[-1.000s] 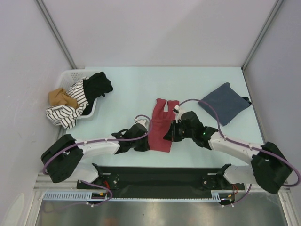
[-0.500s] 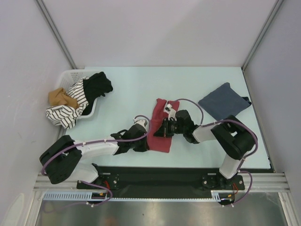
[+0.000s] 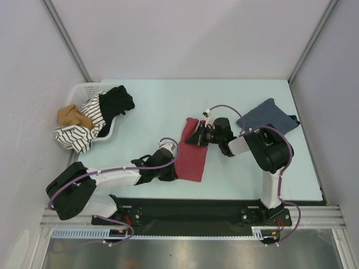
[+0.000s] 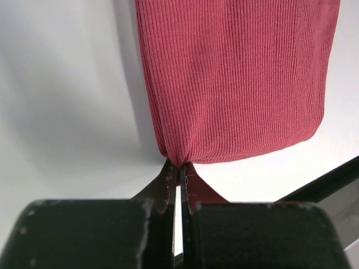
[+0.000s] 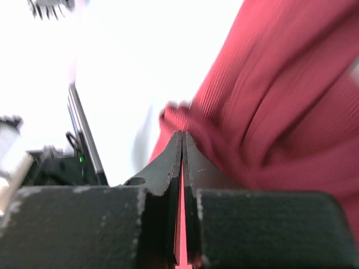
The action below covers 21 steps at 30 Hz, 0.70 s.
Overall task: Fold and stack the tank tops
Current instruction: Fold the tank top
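From the top cam we can't see the upper right part of the brick red tank top, as the right hand covers it. The fingertips of the left hand at its lower left corner are too small to make out. The right wrist pic is blurred, so the cloth's folds smear w/ no clear edges, & the left wrist pic cuts the top off at its upper edge.

Red tank top lies mid-table as a narrow strip, nearer the near edge. Left gripper sits at its near left corner, right gripper on its bunched far end. Blue-grey tank top lies folded toward the far right corner. White basket at the far left corner holds striped cloth, black cloth and tan cloth.
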Tool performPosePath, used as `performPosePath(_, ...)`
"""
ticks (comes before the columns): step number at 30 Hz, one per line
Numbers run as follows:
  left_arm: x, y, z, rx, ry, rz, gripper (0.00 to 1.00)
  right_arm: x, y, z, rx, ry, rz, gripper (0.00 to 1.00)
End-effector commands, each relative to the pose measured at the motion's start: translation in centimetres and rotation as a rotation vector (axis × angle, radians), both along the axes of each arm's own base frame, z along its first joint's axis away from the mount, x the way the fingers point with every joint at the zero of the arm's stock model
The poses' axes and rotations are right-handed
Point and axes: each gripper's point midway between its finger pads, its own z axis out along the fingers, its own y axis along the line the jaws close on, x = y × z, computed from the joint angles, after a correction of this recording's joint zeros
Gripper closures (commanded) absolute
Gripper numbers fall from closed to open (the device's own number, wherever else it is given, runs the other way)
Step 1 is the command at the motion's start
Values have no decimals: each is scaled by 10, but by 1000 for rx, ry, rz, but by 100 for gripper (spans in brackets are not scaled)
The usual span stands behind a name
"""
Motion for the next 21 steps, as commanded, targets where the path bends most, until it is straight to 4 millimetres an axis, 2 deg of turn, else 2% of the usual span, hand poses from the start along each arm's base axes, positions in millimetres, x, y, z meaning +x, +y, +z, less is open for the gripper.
performPosePath(1, -9, 11, -9, 48, 14, -22, 100, 34, 1, 11, 9, -44, -17, 100)
performPosePath(3, -9, 11, -11, 49, 20, -22, 100, 46, -2, 9, -17, -12, -44, 100)
performPosePath(6, -10, 9, -9, 35, 20, -23, 100, 47, -3, 24, -5, -31, -46, 100)
performPosePath(8, -10, 8, -6, 27, 16, -27, 100, 40, -7, 25, -32, -31, -45, 98)
performPosePath(10, -10, 8, -5, 25, 15, -27, 100, 31, -15, 37, -58, -50, -62, 89)
performPosePath(11, -11, 7, -4, 22, 13, -29, 100, 24, -19, 39, -73, -48, -68, 80)
performPosePath(12, -11, 7, -4, 20, 14, -30, 100, 19, -23, 41, -85, -46, -77, 76)
performPosePath(13, -12, 7, -4, 18, 14, -31, 100, 4, -32, 47, -112, -53, -95, 72)
performPosePath(14, -13, 4, -2, 11, 10, -38, 100, -2, -37, 47, -137, -50, -109, 61)
performPosePath(15, -14, 3, -2, 8, 11, -39, 100, -9, -43, 52, -160, -55, -126, 56)
performPosePath(16, -15, 1, -1, 4, 9, -43, 100, -15, -56, 56, -214, -58, -177, 51)
performPosePath(19, -20, -6, -2, -4, 14, -60, 100, -35, -85, 40, -347, -17, -244, 39)
performPosePath(20, -24, -9, -3, 1, 18, -73, 100, -34, -93, 46, -367, -30, -265, 32)
performPosePath(21, -25, -13, -2, -6, 18, -74, 100, -31, -102, 43, -404, -24, -296, 29)
